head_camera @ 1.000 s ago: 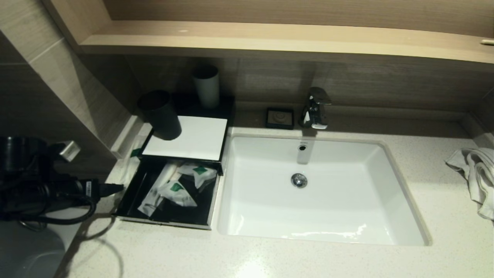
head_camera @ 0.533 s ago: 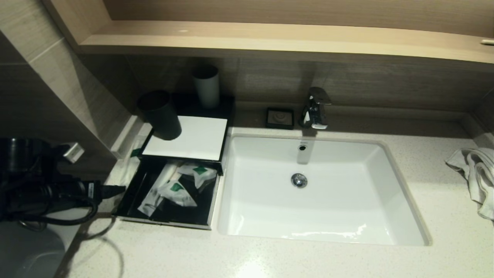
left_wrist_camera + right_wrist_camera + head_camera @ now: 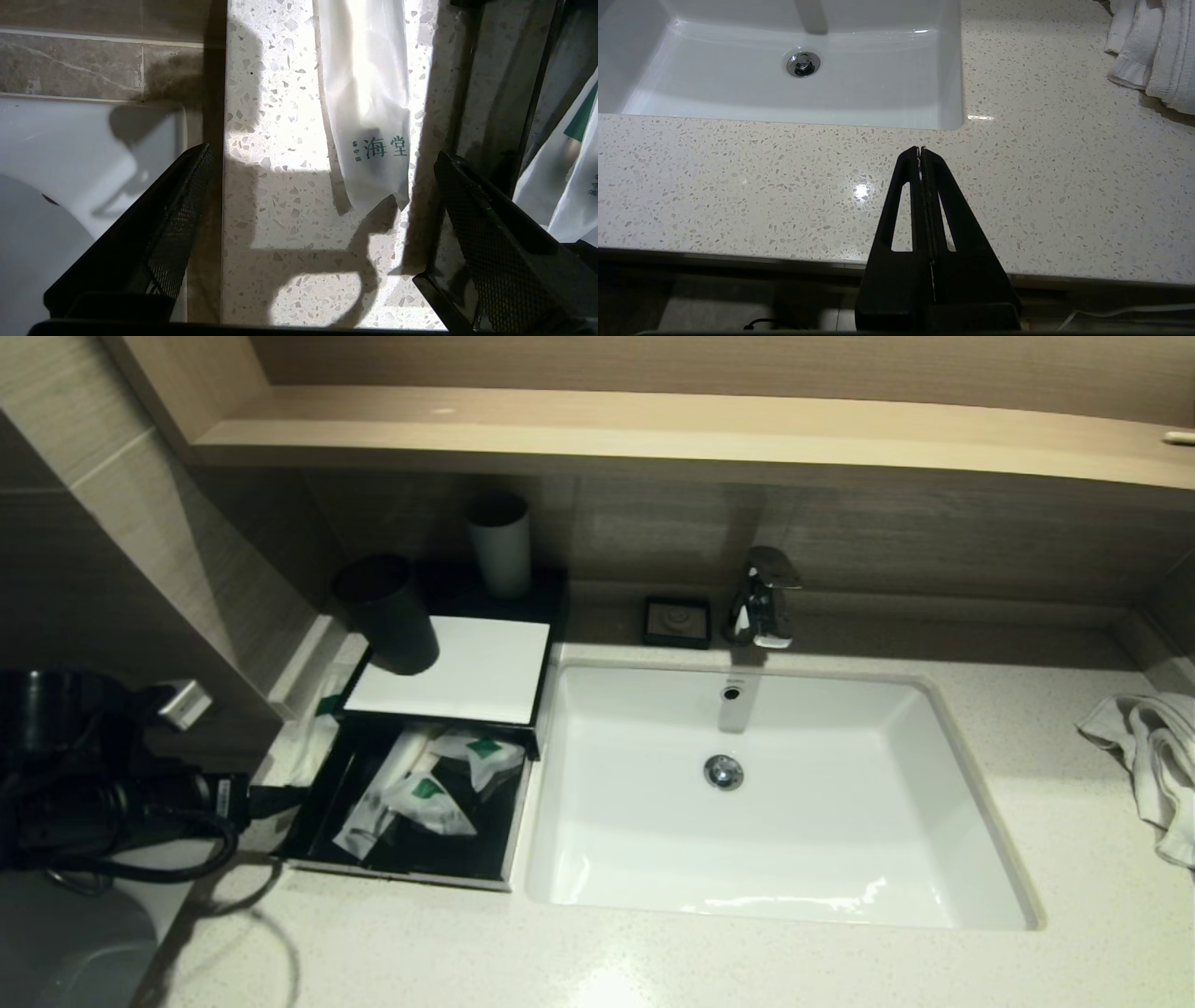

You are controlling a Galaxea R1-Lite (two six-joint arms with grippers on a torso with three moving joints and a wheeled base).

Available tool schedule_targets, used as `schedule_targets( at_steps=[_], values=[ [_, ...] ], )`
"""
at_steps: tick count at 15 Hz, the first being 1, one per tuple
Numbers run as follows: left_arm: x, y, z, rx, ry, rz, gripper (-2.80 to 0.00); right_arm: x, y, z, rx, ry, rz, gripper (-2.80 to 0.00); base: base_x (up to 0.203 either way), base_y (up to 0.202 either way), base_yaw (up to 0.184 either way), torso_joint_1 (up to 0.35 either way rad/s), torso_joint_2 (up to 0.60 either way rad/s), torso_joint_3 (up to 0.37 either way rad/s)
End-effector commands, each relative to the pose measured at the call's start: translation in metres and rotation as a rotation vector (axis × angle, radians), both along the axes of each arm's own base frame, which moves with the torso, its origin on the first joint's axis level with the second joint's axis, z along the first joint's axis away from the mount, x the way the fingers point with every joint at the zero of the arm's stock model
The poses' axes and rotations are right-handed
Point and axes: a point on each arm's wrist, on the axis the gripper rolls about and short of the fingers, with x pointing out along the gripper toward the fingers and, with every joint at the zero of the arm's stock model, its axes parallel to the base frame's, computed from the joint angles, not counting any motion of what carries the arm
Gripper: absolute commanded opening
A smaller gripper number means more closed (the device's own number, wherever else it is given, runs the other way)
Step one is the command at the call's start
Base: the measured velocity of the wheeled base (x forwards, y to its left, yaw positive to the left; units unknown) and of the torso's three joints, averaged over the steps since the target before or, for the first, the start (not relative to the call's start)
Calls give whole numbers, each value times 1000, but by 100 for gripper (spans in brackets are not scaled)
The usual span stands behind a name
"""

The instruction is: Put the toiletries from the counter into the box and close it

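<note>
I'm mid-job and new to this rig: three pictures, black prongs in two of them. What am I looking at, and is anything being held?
It is a two-armed robot at a bathroom counter. The wide picture comes from its head; the other two from cameras on each wrist, looking past the prongs, which are each arm's tool. The left tool is open and empty, over a long sachet that lies on the counter beside the box. The box's drawer is pulled out, with several sachets already in it. The right tool is shut, holds nothing and is parked at the counter's near edge, by the sink. A towel lies at the far right. Two cups stand on the box.
</note>
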Motion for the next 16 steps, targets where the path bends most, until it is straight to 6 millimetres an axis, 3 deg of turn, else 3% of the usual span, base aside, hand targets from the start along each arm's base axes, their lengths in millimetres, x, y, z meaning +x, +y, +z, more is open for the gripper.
schedule_targets(
  at_steps=[1, 16],
  values=[
    [1, 0, -1, 2, 1, -4, 0, 0, 0, 0, -1, 0, 0, -280, 0, 0, 0, 0, 0, 0],
    [15, 3, -12, 26, -18, -21, 0, 0, 0, 0, -1, 0, 1, -280, 0, 0, 0, 0, 0, 0]
  ],
)
